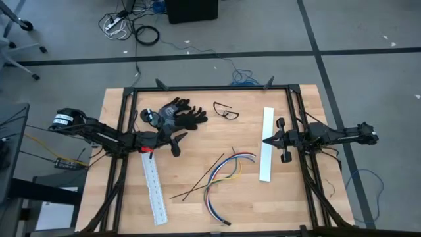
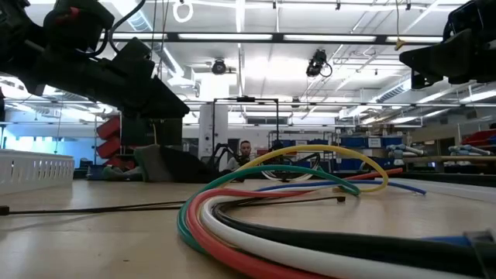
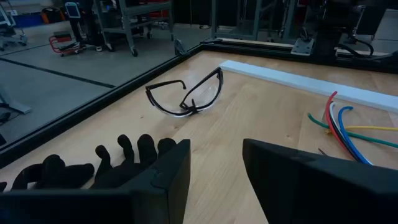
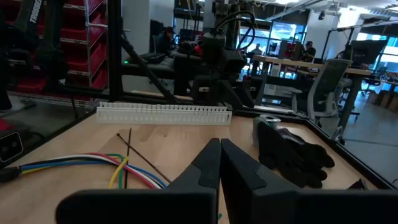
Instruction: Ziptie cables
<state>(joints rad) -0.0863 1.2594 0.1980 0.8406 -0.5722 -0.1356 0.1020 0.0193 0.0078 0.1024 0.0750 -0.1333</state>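
Note:
The cables (image 1: pixel 223 174) lie loose in a curved bundle on the wooden table, near its middle and toward the near edge; they also show in the low view (image 2: pixel 287 194) and in both wrist views (image 3: pixel 339 124) (image 4: pixel 93 163). My left gripper (image 1: pixel 175 143) hangs open above the table left of them, by the black gloves (image 1: pixel 177 115), with nothing between its fingers (image 3: pixel 214 180). My right gripper (image 1: pixel 266 140) is shut and hovers level over a flat white strip (image 1: pixel 266 143) at the right, its fingertips meeting (image 4: pixel 219 163). Neither touches the cables.
A second white slotted strip (image 1: pixel 153 187) lies near the left gripper, toward the near edge. Clear safety glasses (image 1: pixel 227 110) rest at the far middle. Thin black ties (image 1: pixel 197 184) lie beside the cables. A black frame (image 1: pixel 210 87) borders the table.

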